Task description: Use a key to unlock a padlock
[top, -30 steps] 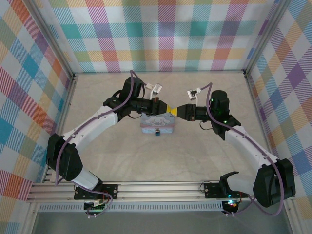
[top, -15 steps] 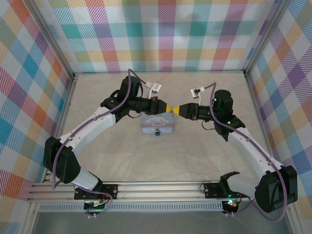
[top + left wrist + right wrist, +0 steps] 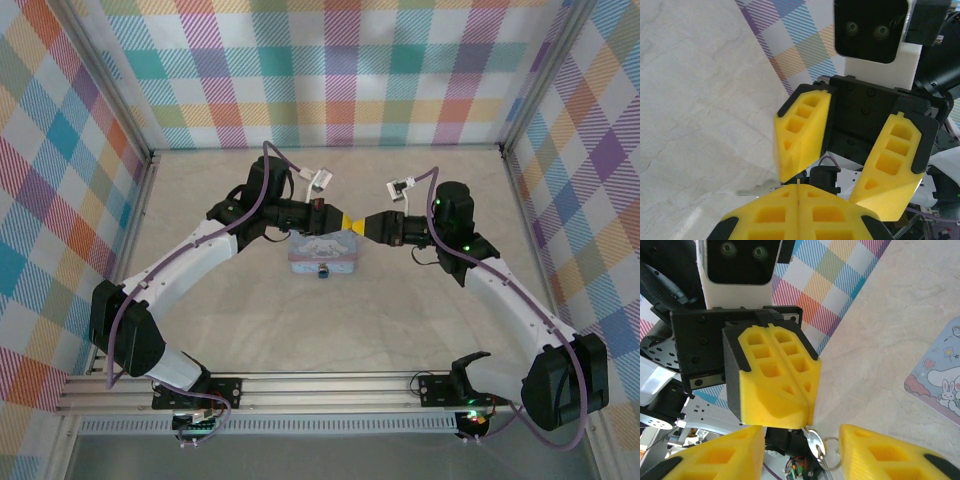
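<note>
**Above the tin, your grippers meet tip to tip; padlock lies apart**

At mid-table, your left gripper and right gripper point at each other. Their tips almost touch over the far right corner of the tin.

Your left gripper's yellow fingers are pressed together and pinch a small silver key at their tips. From the right wrist camera you see the key's head poke out under those tips. From the left wrist camera, a silver part of it juts out to one side.

Your right gripper's fingers are spread, one on each side of the key, and hold nothing. You cannot tell whether either pad touches the key.

The padlock is a small blue thing on the tin's clasp, at the middle of the tin's near edge. It lies on the side of the tin nearer the arm bases, apart from both grippers, with the tin's lid between it and the key. Neither gripper touches the padlock or the tin.
</note>
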You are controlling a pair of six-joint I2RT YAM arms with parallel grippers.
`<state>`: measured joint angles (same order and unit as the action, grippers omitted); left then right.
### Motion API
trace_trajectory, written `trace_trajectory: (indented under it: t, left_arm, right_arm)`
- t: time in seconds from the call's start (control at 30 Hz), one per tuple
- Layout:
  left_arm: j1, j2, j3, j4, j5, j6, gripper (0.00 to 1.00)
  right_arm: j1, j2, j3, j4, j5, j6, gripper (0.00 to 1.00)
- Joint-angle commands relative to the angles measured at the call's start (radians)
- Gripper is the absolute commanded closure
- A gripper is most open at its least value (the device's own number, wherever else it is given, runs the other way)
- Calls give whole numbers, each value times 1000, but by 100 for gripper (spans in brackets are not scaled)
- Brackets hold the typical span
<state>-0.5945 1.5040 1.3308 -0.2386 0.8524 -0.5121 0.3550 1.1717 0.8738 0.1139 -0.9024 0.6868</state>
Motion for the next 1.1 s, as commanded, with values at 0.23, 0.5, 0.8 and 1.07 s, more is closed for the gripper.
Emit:
trace_trajectory:
  t: [0.23, 0.5, 0.8, 1.07]
  left_arm:
    - [-10, -31, -3, 21, 22, -8, 100]
    - [-14, -27, 1, 27, 28, -11, 100]
    - [-16, -27, 2, 27, 27, -9, 100]
    - [-16, -22, 4, 22, 13, -7, 100]
  right_arm:
    - [9, 0, 21, 3, -31, -29, 75]
    - [11, 6, 26, -18, -45, -47, 76]
    - [13, 9, 24, -16, -66, -54, 93]
    - [12, -10, 10, -1, -88, -64, 100]
